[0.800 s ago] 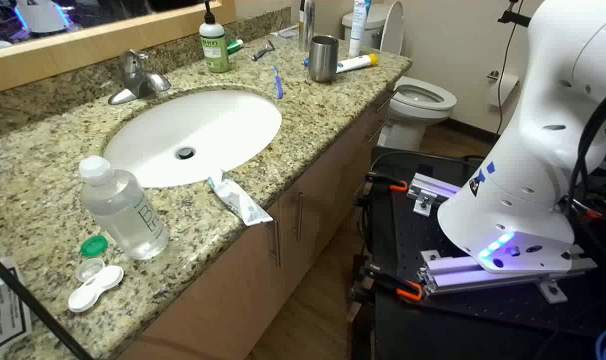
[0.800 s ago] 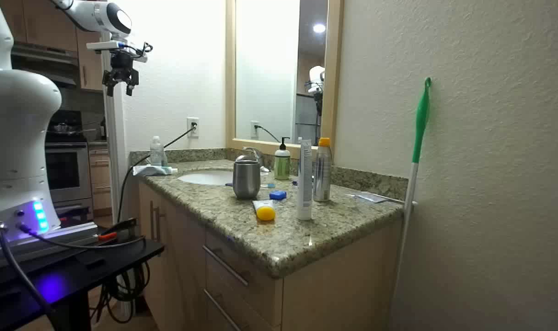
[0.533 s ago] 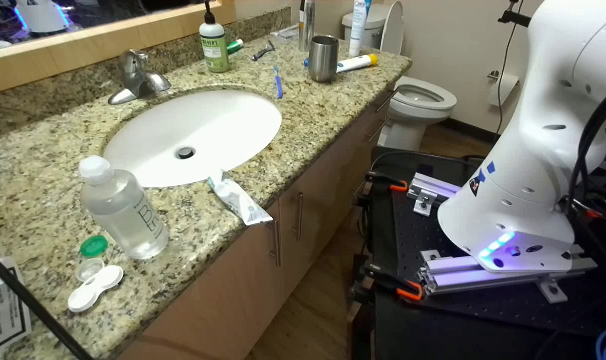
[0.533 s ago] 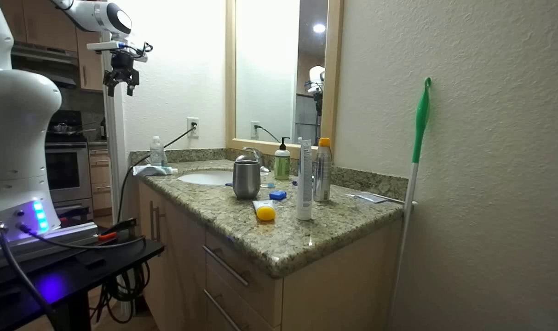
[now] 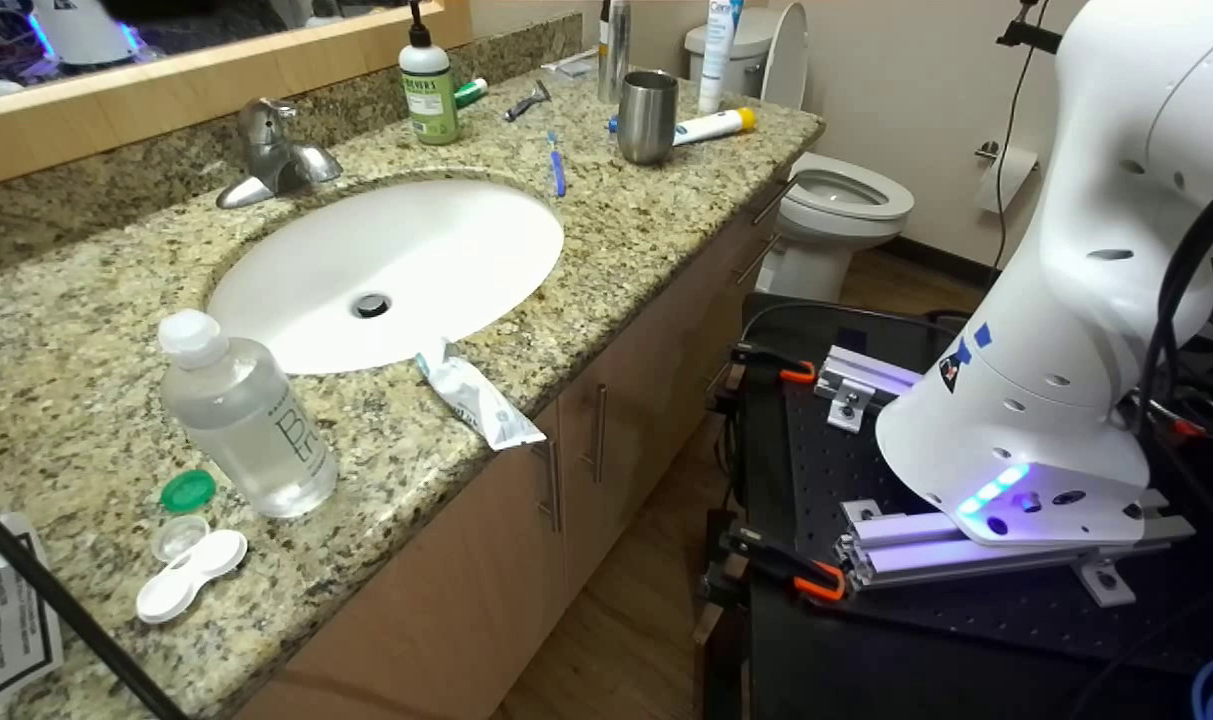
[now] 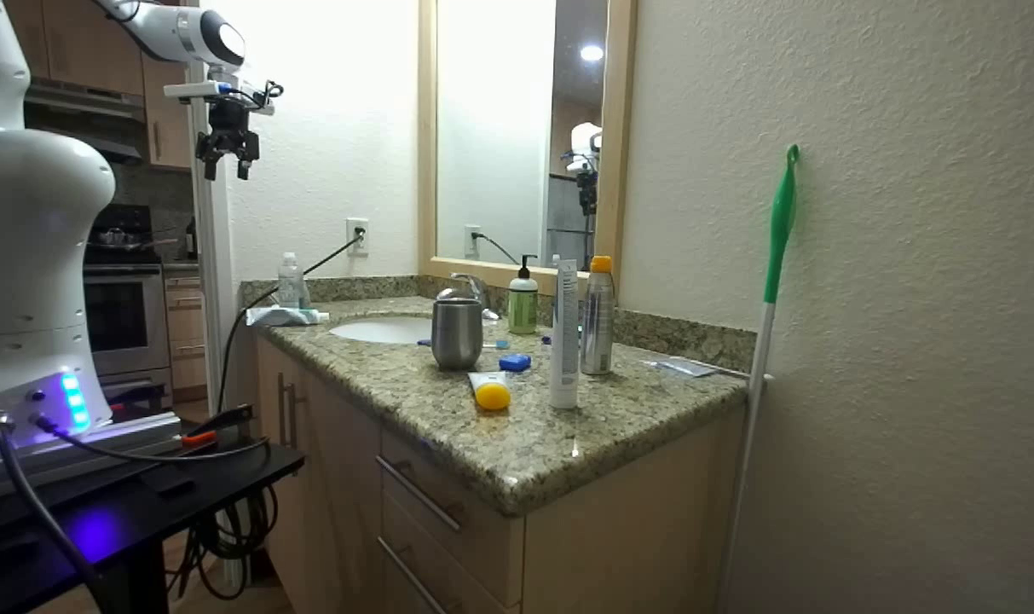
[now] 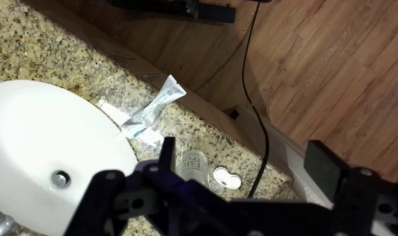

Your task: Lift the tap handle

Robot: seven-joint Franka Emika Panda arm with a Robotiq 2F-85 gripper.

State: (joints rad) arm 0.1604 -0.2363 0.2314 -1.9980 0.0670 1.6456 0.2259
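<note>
The chrome tap handle (image 5: 269, 112) is seated atop the faucet (image 5: 276, 160), which is mounted on the granite counter (image 5: 606, 230) between the mirror frame (image 5: 206, 90) and the white oval basin (image 5: 446, 240). The fingers (image 7: 322, 170) are spread wide with nothing gripped, held well above the counter, well apart from the tap handle. A squeezed white tube (image 7: 149, 114) is seen at the basin's rim.

In the wrist view, the black two-fingered metal end effector (image 7: 244, 159) partly hides the clear plastic bottle (image 7: 194, 163), and the curved silver metal faucet (image 7: 2, 225) is cut off lower left. In an exterior view, the rounded grey steel tumbler (image 6: 457, 335) covers part of the faucet.
</note>
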